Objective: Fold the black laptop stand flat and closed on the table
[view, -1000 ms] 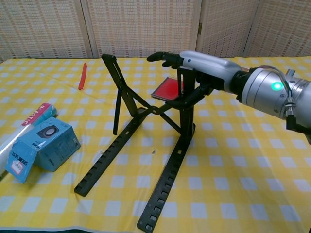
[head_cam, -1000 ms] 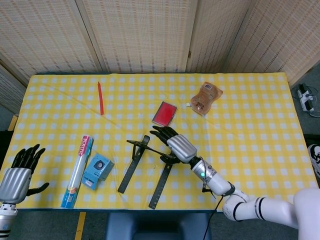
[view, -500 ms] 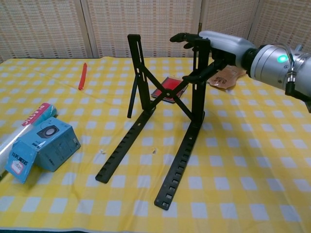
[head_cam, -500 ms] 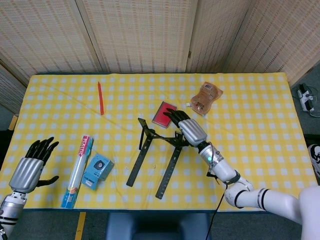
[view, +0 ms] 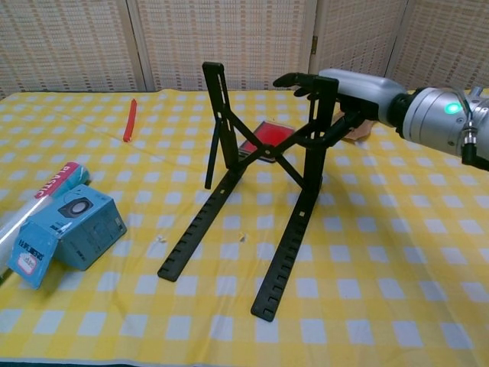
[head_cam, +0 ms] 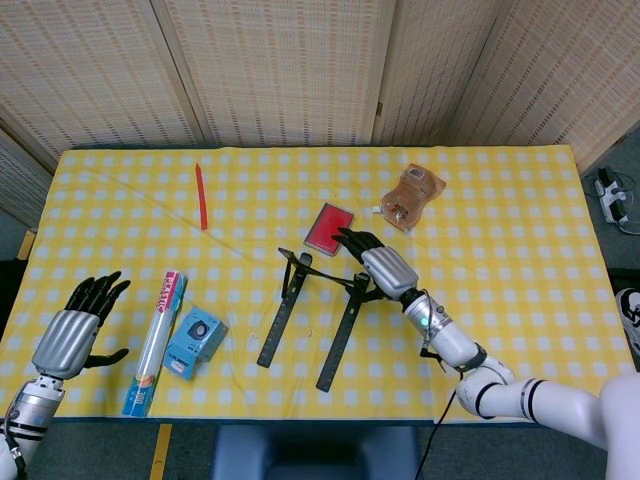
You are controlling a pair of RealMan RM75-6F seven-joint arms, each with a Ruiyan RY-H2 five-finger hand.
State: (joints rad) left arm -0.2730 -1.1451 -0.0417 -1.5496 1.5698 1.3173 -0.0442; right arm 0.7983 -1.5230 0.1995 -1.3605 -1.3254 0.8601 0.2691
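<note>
1. Reaching in from the near right edge, my right hand (view: 348, 84) lies stretched out level over the top of the black laptop stand (view: 263, 183), its dark fingers (view: 294, 79) extended and laid on the stand's right upright; whether they actually clasp it I cannot tell.
2. My left hand (head_cam: 72, 332) hangs at the near left corner of the table (head_cam: 500, 260), fingers spread wide and holding nothing, well apart from the stand.
3. The stand sits unfolded near the table's middle: two notched rails run toward me, two uprights rise at the far end, crossed braces between them.
4. Just behind it lies a red card case (head_cam: 329, 227); a brown pouch (head_cam: 412, 196) is further right.
5. A blue box (view: 65, 231) and a rolled tube (head_cam: 157, 342) lie to the left, a red pen (head_cam: 201, 195) beyond.
6. The table wears a yellow checked cloth, with woven screens (head_cam: 280, 60) behind.
</note>
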